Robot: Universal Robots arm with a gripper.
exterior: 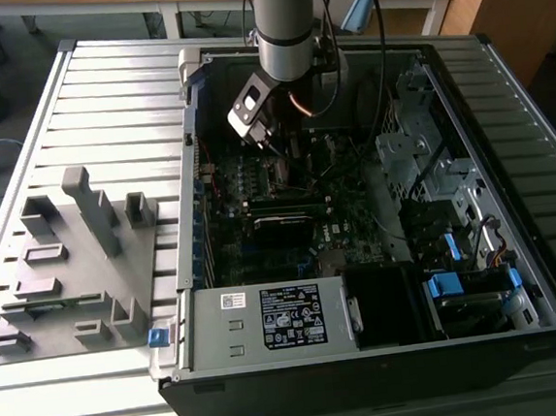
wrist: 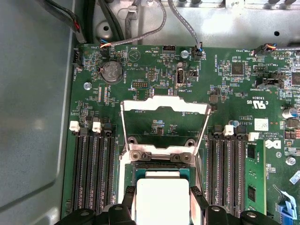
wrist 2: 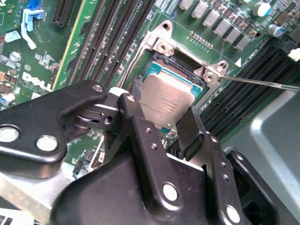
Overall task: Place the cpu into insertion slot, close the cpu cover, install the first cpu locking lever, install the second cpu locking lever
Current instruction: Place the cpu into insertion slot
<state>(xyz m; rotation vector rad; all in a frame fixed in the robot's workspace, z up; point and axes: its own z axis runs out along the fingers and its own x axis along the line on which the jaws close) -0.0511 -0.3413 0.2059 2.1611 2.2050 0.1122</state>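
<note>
One grey plastic rack with upright posts (exterior: 78, 255): lies on the ribbed metal table (exterior: 102, 87), at the exterior view's left.
Open black computer case (exterior: 371, 385): sits just beside the rack, toward the exterior view's right.
Grey round robot arm (exterior: 287, 32): reaches down into the case.
Black metal claw (wrist 2: 163, 104): its two fingers squeeze the chip, one on each side.
Small flat square silver cpu (wrist: 161, 206): held between the fingers, right at the slot; I cannot tell if it sits all the way down.
Square dark-rimmed insertion slot (wrist 2: 176, 60): on the green circuit board (wrist: 154, 75), between rows of long black memory slots (wrist: 93, 168).
Thin silver frame-shaped cpu cover (wrist: 164, 102): flipped up, open, just beside the slot.
</note>
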